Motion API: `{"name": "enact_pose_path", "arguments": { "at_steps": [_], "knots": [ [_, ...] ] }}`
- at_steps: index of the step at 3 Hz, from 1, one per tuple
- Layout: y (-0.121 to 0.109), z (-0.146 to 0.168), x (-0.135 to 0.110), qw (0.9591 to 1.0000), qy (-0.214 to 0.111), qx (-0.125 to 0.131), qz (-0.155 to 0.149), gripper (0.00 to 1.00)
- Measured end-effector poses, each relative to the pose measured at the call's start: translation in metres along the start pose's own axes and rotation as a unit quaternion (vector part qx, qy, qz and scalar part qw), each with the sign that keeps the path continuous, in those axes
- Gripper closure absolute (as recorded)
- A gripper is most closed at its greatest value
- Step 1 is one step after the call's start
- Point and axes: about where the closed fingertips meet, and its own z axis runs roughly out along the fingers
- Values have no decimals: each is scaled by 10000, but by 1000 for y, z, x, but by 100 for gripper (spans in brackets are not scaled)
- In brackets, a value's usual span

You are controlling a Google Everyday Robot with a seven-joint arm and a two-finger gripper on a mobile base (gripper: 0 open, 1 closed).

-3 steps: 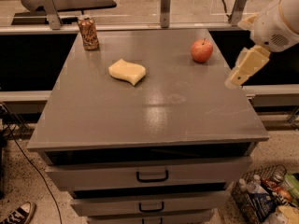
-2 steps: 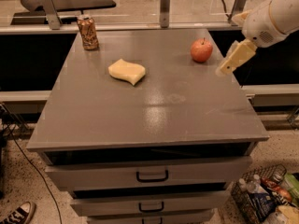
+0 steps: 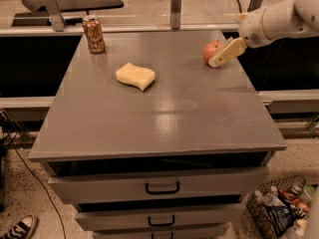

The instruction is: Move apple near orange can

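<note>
The red apple sits on the grey table top at the far right. The orange can stands upright at the far left corner, well apart from the apple. My gripper comes in from the right on a white arm. Its cream finger is still above and in front of the apple, not touching it, and covers part of it. The gripper holds nothing that I can see.
A pale yellow wavy sponge lies left of the middle of the table. Metal posts stand along the back edge. Drawers are below the front edge. A basket of bottles stands on the floor at the lower right.
The gripper has moved left and toward the back, from off the table's right edge toward the apple. The apple, can and sponge have not moved.
</note>
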Motion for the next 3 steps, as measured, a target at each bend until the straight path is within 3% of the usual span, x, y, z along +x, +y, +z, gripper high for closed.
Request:
{"name": "enact_pose_path", "arguments": {
  "at_steps": [1, 3],
  "knots": [
    [-26, 32, 2, 9993, -226, 238, 157, 0],
    [-40, 67, 33, 9982, -21, 408, 448, 0]
  ]
}}
